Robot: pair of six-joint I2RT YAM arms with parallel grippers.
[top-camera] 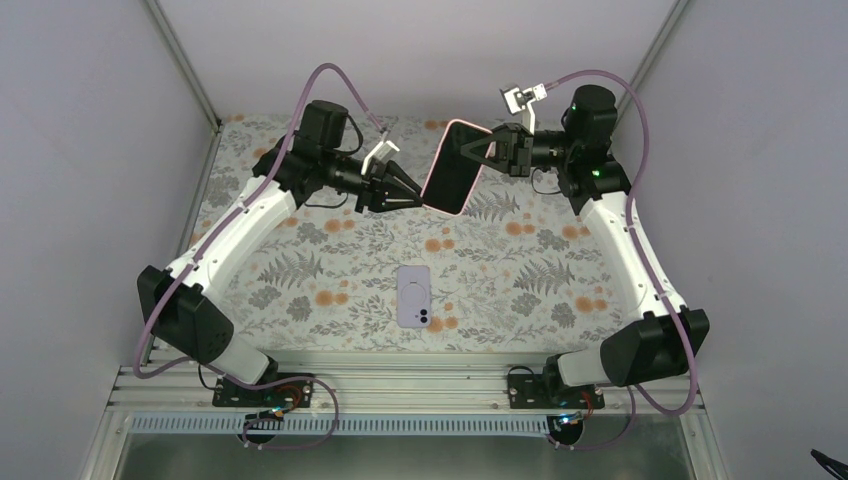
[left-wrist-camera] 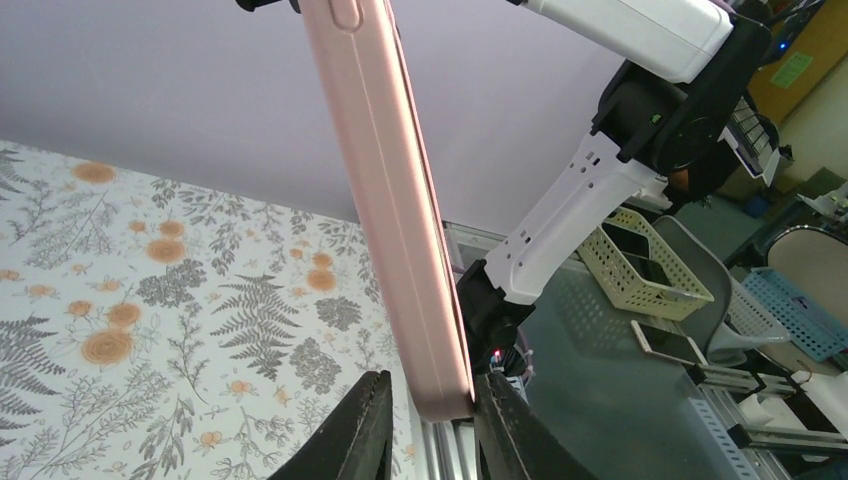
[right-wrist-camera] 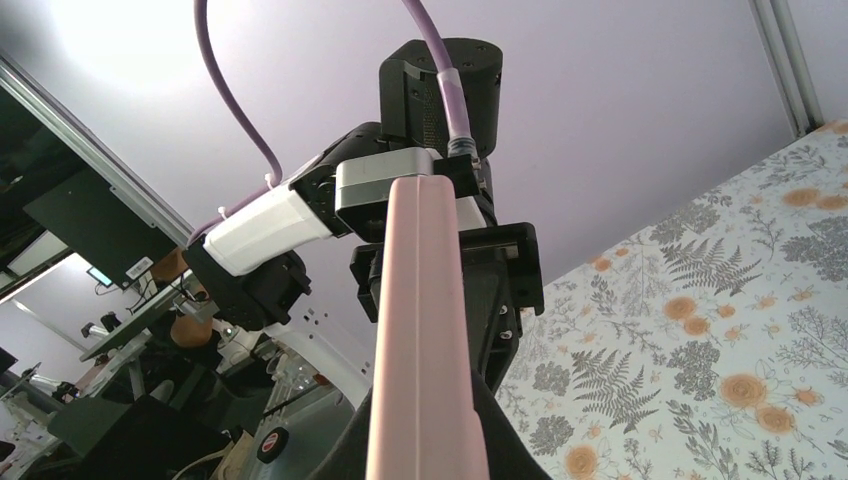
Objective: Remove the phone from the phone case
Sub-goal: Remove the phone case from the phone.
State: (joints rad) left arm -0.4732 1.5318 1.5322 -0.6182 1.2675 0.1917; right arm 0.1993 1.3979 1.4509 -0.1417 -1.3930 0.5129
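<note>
A pink phone case (top-camera: 455, 165) hangs in the air above the far middle of the floral table, tilted, its dark face toward the top camera. My right gripper (top-camera: 487, 150) is shut on its upper right edge; in the right wrist view the case (right-wrist-camera: 420, 330) runs up from between the fingers of my right gripper (right-wrist-camera: 425, 405). My left gripper (top-camera: 418, 200) is open and straddles the case's lower end (left-wrist-camera: 440, 390): the right finger (left-wrist-camera: 500, 410) touches it and the left finger (left-wrist-camera: 370, 410) stands a little apart. A lavender phone (top-camera: 414, 296) lies back up on the table, near the middle.
The floral mat (top-camera: 300, 270) covers the table between grey walls and metal corner posts (top-camera: 185, 60). Beyond the table's edge, the left wrist view shows a cream basket (left-wrist-camera: 650, 265) with phones and a loose phone (left-wrist-camera: 668, 343) on a dark bench.
</note>
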